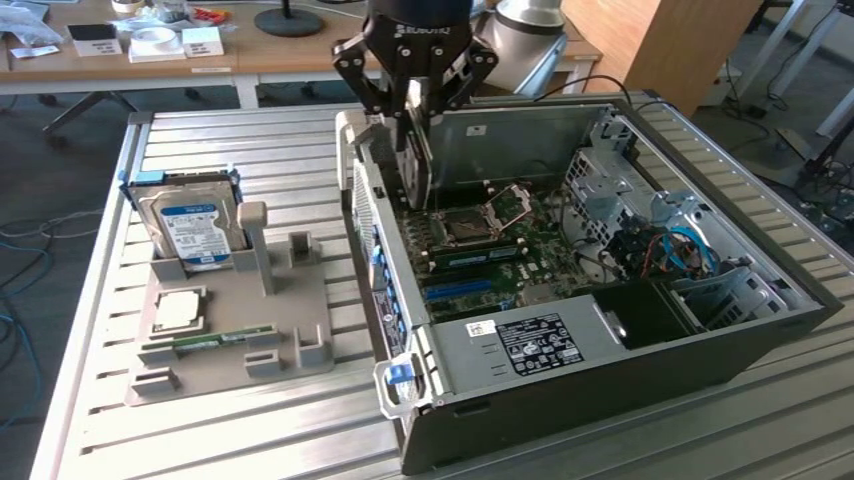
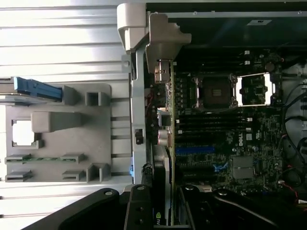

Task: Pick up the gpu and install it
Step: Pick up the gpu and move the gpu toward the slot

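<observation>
My gripper (image 1: pixel 416 103) is shut on the gpu (image 1: pixel 415 160), a thin dark card that hangs upright and edge-on. It hovers over the open computer case (image 1: pixel 747 340), just inside the case wall on the exterior view's left and above the motherboard (image 1: pixel 487 240). In the wrist view the gpu (image 2: pixel 167 163) runs out from between my gripper's (image 2: pixel 165 207) fingers as a slim strip. Its silver bracket (image 2: pixel 162 45) is at the card's far end. A blue expansion slot (image 2: pixel 194 149) on the motherboard sits beside the card's edge, and the card is apart from it.
A grey parts holder (image 1: pixel 287 300) stands on the slatted metal table (image 1: pixel 267 140) on the exterior view's left of the case. It carries a hard drive (image 1: pixel 194 225), a processor (image 1: pixel 180 308) and a green memory stick (image 1: pixel 214 340). A wooden desk (image 1: pixel 160 60) stands behind.
</observation>
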You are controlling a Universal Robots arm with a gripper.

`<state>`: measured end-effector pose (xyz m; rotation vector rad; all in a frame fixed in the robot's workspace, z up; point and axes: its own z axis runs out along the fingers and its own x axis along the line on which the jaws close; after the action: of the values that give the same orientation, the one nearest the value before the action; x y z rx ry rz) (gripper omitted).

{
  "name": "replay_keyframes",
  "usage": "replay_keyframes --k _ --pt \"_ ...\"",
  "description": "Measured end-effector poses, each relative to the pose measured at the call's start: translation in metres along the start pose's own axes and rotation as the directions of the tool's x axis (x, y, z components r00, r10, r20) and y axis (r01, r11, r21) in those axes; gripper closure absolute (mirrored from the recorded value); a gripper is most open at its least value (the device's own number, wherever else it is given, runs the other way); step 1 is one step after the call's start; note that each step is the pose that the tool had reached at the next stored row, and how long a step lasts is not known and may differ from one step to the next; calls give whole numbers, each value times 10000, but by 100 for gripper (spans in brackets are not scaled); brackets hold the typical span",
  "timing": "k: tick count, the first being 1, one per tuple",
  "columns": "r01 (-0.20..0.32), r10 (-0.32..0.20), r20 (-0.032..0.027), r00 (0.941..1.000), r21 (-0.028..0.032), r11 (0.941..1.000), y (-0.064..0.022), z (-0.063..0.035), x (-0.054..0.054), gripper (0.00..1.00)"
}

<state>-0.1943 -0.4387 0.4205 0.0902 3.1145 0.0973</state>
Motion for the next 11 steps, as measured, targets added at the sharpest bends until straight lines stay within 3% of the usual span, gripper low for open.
replay_keyframes --k 11 --pt "0 0 -2 10000 -36 10000 13 6 -241 73"
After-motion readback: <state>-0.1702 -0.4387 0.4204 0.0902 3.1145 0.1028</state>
